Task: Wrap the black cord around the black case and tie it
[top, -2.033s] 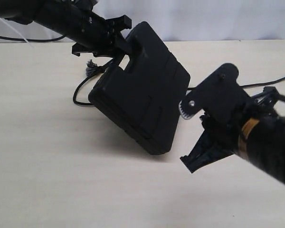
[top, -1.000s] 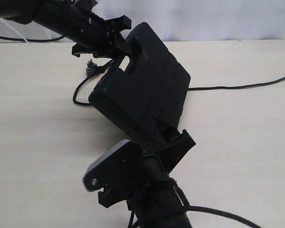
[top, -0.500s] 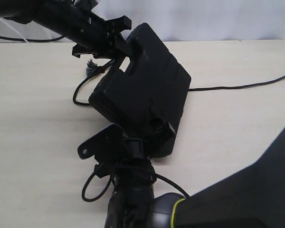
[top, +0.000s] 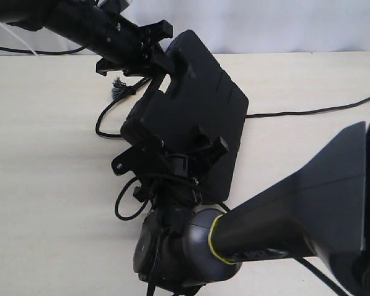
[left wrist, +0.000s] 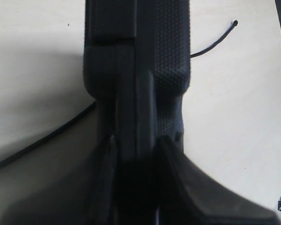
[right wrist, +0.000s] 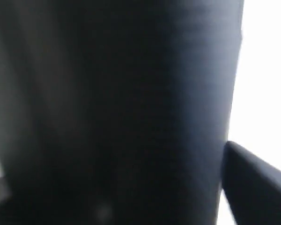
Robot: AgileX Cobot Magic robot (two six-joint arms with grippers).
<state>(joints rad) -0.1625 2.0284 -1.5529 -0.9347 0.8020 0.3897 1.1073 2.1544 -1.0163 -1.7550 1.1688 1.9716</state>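
exterior: right gripper [top: 172, 154] is now sitting at the near end of the black case [top: 191, 105] after swinging in from the far right. Fingers are reaching around the case, can't tell if they're clamping.
left wrist: left gripper [left wrist: 136, 178] is pinching the case edge; black cord [left wrist: 210, 44] is lying loose on the counter [left wrist: 234, 117].
right wrist: just dark blur.
meaning: probably getting a two-handed hold, wrapping isn't started.

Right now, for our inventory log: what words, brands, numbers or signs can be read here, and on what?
None can be read.
The black case shows only moulded texture, no lettering.
Faint pale marks on the right arm are too blurred to read.
The table bears no print.
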